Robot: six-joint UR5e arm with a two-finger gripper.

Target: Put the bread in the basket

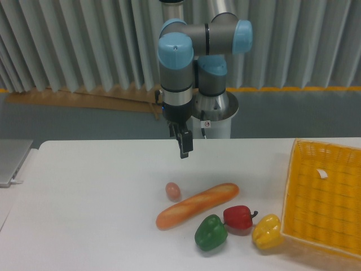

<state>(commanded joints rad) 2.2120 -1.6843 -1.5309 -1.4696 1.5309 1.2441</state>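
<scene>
Diagonally, bread point(197, 205), right end farther back.

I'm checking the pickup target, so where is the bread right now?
The bread lies diagonally on the table's middle, egg at its left, green pepper and red pepper just in front.

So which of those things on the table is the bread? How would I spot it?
Start at the big yellow basket on the right of the white table and look left. Past the yellow pepper, red pepper and green pepper lies the bread, beside a small pinkish egg. It is the only long, thin thing: orange-tan with pale diagonal slashes.
</scene>
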